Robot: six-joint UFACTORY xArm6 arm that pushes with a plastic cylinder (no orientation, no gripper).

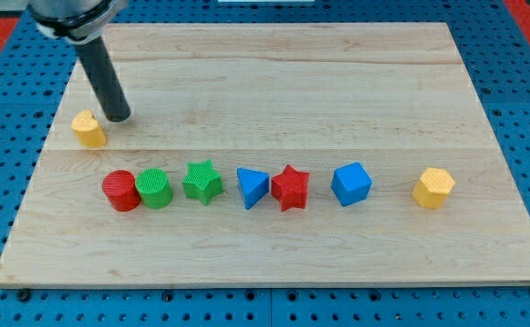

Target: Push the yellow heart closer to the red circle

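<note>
The yellow heart (88,129) lies near the board's left edge, above the row of blocks. The red circle (120,191) is the leftmost block of that row, below and a little right of the heart. My tip (117,117) rests on the board just right of the yellow heart and slightly above it, close to it; contact cannot be told. The dark rod slants up to the view's top left.
Right of the red circle stand a green circle (155,188), a green star (202,182), a blue triangle (252,187), a red star (290,187), a blue cube (351,183) and a yellow hexagon (433,188). The wooden board (283,73) lies on a blue perforated table.
</note>
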